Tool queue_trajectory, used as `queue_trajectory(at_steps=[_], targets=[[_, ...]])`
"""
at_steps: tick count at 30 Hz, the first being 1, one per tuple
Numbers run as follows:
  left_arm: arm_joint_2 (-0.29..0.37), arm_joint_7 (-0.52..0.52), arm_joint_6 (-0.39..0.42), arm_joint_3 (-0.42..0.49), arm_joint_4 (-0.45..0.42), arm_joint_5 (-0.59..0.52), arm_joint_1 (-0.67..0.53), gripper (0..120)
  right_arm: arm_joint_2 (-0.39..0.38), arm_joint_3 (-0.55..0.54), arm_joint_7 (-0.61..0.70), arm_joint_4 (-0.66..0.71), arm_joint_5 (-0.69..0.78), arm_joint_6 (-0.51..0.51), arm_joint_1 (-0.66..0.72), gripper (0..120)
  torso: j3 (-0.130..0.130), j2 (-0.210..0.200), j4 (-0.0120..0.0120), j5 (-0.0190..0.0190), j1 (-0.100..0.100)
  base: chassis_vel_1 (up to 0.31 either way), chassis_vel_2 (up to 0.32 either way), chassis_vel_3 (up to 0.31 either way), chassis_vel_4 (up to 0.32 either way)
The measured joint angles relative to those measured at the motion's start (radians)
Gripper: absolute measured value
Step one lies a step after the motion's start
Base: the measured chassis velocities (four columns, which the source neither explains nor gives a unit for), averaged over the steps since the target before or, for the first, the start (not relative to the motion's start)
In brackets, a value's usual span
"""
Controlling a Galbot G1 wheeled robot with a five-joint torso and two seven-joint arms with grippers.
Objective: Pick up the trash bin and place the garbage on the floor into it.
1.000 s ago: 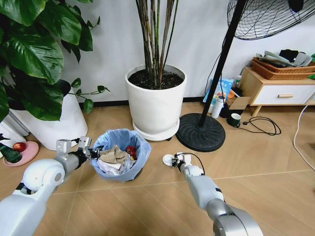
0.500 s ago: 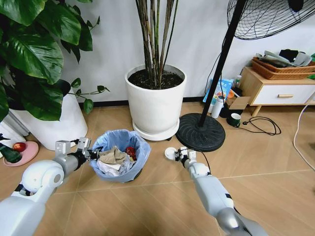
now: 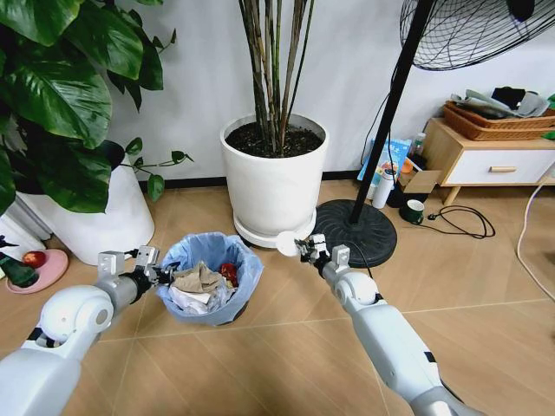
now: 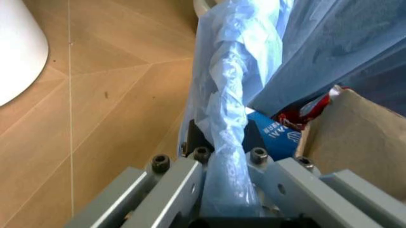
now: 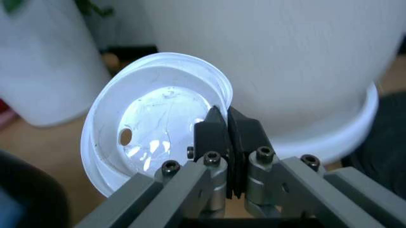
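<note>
Garbage is what this moment turns on: a round white plastic lid (image 5: 155, 135) is pinched by its rim between the closed fingers of the right gripper (image 3: 305, 249), held in the air in front of the big white plant pot (image 3: 276, 179) and just to the right of the bin's mouth. In the right wrist view the dark pads (image 5: 216, 130) sit together on the lid's edge, with the lid tilted and its hollow side facing the camera.

The small round trash bin lined with a crinkled light-blue plastic bag (image 3: 211, 275) stands on the wooden floor (image 3: 260, 364), already holding crumpled paper, brown card and a red wrapper. The left gripper (image 3: 153, 274) is at the bin's left rim, and the left wrist view shows its fingers clamped on a bunched fold of the blue liner (image 4: 228, 156) at the edge, steadying the bin.

By my reading, the step in hand is the carry: the lid is lifted but not yet over the opening. The next move calls for bringing the lid leftward until it sits clearly above the bag's mouth, then parting the fingers. The grip is only on a thin rim, so the lid could swing or slip; releasing it low over the heap seems safest, since the bin looks fairly full.
</note>
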Motion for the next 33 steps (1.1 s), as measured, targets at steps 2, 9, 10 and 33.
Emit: queue_trajectory(at_steps=[2,9,10,33], targets=[[0.0,0.001,0.0,-0.001,0.003,0.001,0.0,0,-0.004,-0.003,0.004,0.018,0.008,-0.003,0.0,0,0.0,0.0,0.0,-0.0001,0.0,0.0,0.0,0.0,0.0],[0.008,0.007,0.0,0.008,0.026,0.006,-0.009,0,-0.057,-0.048,0.044,0.227,0.091,-0.058,0.03,0,0.0,0.0,0.0,0.0,0.0,0.0,0.0,0.0,0.0],[0.008,0.007,0.0,0.008,0.026,0.006,-0.009,0,-0.057,-0.048,0.044,0.227,0.091,-0.058,0.03,0,0.0,0.0,0.0,0.0,0.0,0.0,0.0,0.0,0.0],[0.015,-0.013,0.0,0.093,0.05,-0.02,-0.115,0,-0.119,-0.324,0.109,0.503,0.148,-0.162,0.071,0,0.0,0.0,0.0001,-0.0002,0.0,0.0,0.0,0.0,0.0]])
